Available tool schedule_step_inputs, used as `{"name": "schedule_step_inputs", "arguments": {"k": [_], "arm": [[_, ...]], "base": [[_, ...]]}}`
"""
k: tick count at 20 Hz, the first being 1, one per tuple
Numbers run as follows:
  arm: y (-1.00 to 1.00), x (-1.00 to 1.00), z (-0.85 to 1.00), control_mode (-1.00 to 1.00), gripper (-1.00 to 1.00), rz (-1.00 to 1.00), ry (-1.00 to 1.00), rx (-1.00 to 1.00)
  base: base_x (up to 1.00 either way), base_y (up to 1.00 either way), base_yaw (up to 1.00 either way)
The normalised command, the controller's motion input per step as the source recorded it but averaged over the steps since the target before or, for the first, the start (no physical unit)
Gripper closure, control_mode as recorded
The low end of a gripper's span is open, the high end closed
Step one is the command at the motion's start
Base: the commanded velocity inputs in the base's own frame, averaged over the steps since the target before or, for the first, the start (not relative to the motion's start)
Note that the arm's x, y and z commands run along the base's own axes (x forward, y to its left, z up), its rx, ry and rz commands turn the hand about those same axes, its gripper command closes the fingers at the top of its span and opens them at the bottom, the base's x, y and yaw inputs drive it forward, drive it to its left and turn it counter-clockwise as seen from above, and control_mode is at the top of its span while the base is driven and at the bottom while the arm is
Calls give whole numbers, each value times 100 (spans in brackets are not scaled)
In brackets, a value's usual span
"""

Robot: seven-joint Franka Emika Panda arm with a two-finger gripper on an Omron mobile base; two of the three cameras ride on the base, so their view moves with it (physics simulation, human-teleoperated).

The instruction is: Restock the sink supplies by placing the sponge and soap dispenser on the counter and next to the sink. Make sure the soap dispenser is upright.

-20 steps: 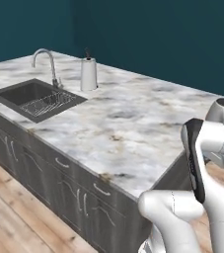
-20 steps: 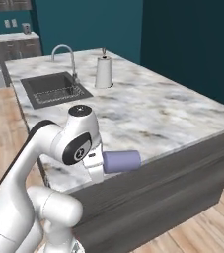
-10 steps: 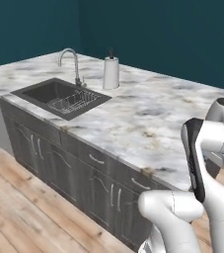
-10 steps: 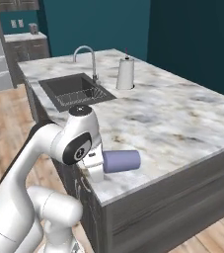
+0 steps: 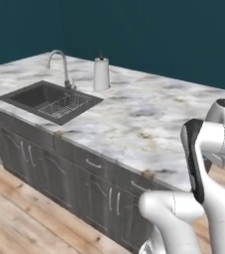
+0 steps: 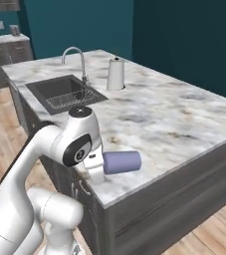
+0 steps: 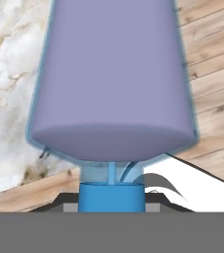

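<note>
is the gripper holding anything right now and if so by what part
It holds the soap dispenser, sideways, gripped at the blue pump top end, body pointing away from the hand.

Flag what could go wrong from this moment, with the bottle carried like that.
1. The soap dispenser is held sideways at the gripper, by its blue pump end; unless it is turned first, it could be set down lying flat rather than upright.
2. It hangs at the counter edge near the robot, far from the sink; a slip could send it to the floor.

Veined marble counter (image 5: 148,114), chrome faucet (image 5: 59,62), smooth lavender plastic soap dispenser (image 6: 120,162)
</note>
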Motion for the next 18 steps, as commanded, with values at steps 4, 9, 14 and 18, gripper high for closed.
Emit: {"name": "schedule_step_inputs", "arguments": {"k": [4, 9, 14, 18], "arm": [[0, 0, 0, 100, 100, 0, 0, 0], [0, 0, 0, 100, 100, 0, 0, 0], [0, 0, 0, 100, 100, 0, 0, 0], [0, 0, 0, 100, 100, 0, 0, 0]], "base": [[58, 100, -30], [46, 100, -45], [32, 100, -45], [7, 100, -37]]}}
